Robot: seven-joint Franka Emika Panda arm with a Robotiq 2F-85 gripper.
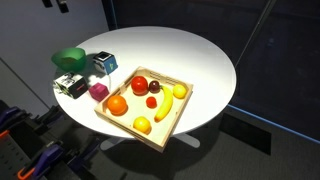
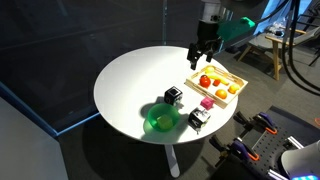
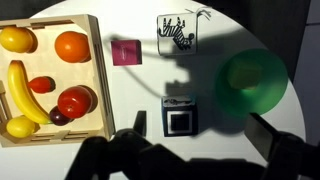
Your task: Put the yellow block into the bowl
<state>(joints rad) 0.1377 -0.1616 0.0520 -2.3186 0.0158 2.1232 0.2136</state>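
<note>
White round table (image 1: 190,60). A wooden tray (image 3: 97,75) at its edge holds an orange (image 3: 72,46), a banana (image 3: 25,95), a red apple (image 3: 75,101) and smaller red and yellow fruits. Just beside the tray lies a pink cube (image 3: 126,52).

Further in stand a cube with a black-and-white zebra-like print (image 3: 177,32) and a dark-framed cube (image 3: 180,118); no writing is legible. Neither of these two is the yellow block.

The bowl (image 3: 250,82) sits near the table's edge, showing the yellow block in its green inside.

The gripper (image 3: 205,132) hovers with jaws spread wide, holding nothing
</note>
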